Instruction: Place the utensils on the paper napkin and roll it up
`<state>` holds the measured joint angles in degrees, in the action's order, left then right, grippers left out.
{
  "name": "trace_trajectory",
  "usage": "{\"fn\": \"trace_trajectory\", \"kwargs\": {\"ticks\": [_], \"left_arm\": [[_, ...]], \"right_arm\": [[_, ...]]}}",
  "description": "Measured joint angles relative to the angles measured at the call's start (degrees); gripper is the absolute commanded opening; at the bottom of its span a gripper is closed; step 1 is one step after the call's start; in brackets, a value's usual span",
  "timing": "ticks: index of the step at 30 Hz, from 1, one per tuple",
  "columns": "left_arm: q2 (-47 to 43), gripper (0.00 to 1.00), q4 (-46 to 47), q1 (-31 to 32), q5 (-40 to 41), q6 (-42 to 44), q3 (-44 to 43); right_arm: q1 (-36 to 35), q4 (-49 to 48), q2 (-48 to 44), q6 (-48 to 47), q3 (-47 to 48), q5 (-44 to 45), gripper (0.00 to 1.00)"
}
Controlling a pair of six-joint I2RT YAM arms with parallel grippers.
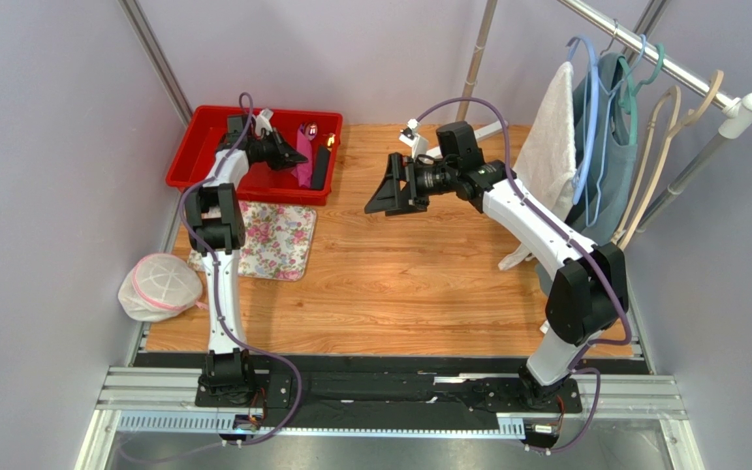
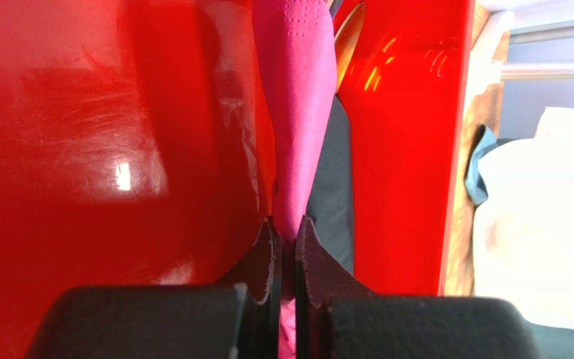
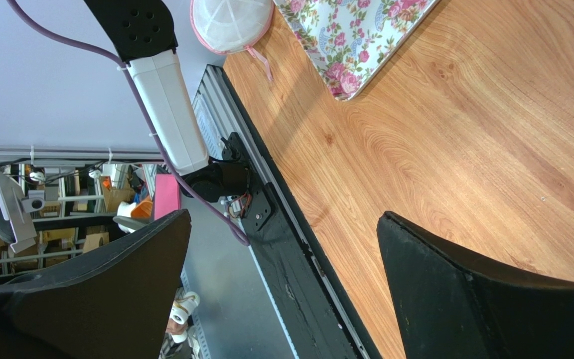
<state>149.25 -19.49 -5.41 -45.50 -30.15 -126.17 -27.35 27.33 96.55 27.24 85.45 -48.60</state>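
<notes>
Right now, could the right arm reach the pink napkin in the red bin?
Probably yes: the right pincer hangs open above the table beside the bin, with nothing between. But the left pincer is shut on the napkin, so the two might collide.

The red bin (image 2: 118, 149) is glossy plastic, loads of fine scratches and glare spots. The paper napkin (image 2: 297, 105) looks matt and soft, with tiny embossed dots near its edge. The utensil (image 2: 348, 37) peeking out behind it is shiny metal. The left hand (image 2: 288, 228) is matt black plastic, a bit grainy. The surface (image 3: 455, 149) is smooth wood grain with a low sheen, and the flowered cloth (image 3: 342, 37) is printed fabric.
</notes>
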Motion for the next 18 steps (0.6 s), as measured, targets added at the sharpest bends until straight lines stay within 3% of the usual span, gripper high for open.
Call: {"fn": "trace_trajectory", "kwargs": {"ticks": [13,18], "left_arm": [[1.84,0.00,-0.17,0.74,-1.27,-1.86,-1.86],[2.05,0.05,-0.15,0.98,-1.05,-2.16,-2.05]], "right_arm": [[0.17,1.05,1.01,0.20,0.90,-0.55,1.00],[0.28,1.38,1.62,0.35,1.66,-0.87,1.00]]}}
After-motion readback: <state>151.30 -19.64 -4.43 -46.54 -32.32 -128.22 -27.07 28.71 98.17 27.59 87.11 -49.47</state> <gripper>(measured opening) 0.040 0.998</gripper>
